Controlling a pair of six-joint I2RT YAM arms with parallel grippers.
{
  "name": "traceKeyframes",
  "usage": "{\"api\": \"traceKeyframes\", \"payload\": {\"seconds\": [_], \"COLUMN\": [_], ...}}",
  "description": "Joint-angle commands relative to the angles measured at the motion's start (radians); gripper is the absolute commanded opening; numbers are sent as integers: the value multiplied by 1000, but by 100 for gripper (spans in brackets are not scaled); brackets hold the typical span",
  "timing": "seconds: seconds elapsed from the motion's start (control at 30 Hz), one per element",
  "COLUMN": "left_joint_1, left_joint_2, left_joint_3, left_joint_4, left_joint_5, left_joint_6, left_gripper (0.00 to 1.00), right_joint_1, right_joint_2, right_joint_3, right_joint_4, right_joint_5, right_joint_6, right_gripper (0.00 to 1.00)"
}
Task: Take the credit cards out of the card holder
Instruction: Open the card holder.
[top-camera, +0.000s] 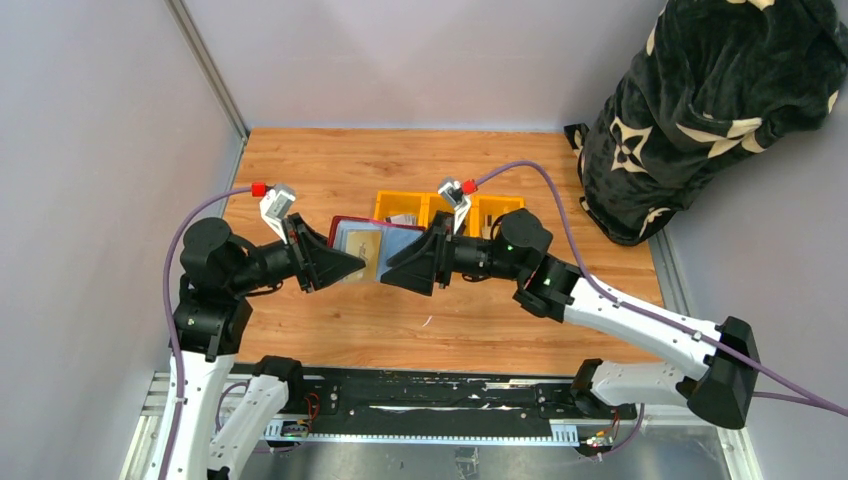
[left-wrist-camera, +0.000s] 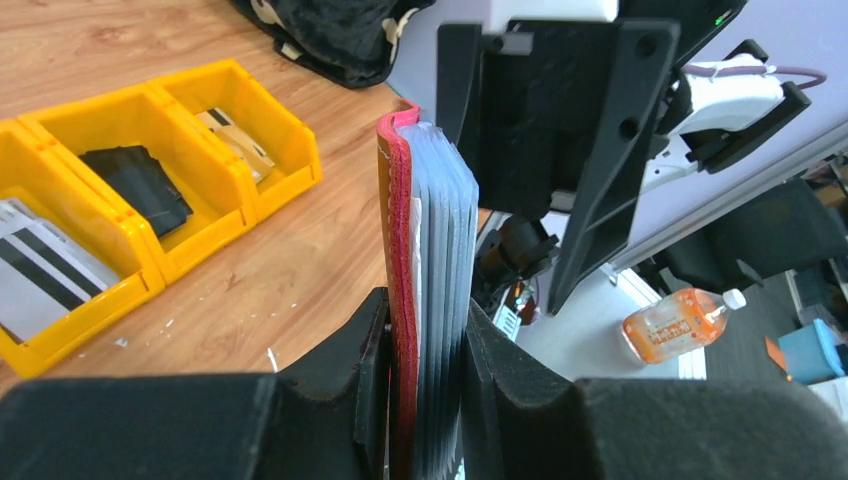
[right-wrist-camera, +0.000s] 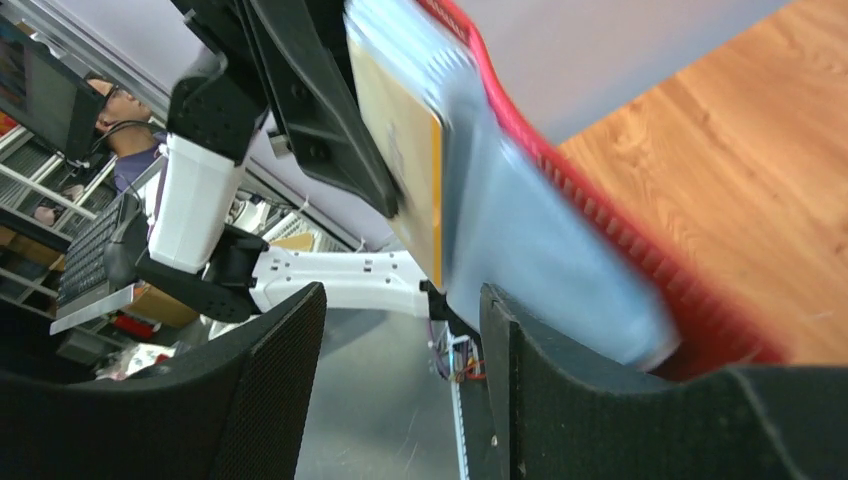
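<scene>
Red card holder (left-wrist-camera: 400, 210) is clamped by the left gripper (left-wrist-camera: 425, 330) while the right gripper (right-wrist-camera: 400, 295) is closing beside it, a tan card (right-wrist-camera: 400, 150) seemingly to be pinched next.

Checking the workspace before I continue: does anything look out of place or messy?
Only small things: a few white scraps lie loose on the table in front of the yellow bin. Nothing looks spilled or broken.

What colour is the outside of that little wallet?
The card holder is dark red outside, clearest in the left wrist view.
</scene>
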Motion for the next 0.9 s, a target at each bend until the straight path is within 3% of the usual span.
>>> {"api": "traceKeyframes", "payload": {"seconds": [0.0, 0.27, 0.67, 0.87], "left_joint_1": [-6, -6, -6, -6], "left_joint_2": [-1, -4, -14, -22], "left_joint_3": [2, -20, -28, -40], "left_joint_4": [105, 141, 111, 145], "left_joint_5": [36, 55, 96, 129], "left_joint_6": [-90, -147, -123, -154], "left_gripper": [0, 0, 1, 5], "right_joint_1": [12, 12, -19, -19], "right_joint_2": [-13, 19, 79, 140], "right_joint_3": [-24, -18, 47, 69], "right_joint_4": [101, 118, 147, 200], "right_joint_5": [-38, -26, -42, -28], "right_joint_6": [65, 52, 70, 114], "right_gripper": [61, 59, 43, 29]}}
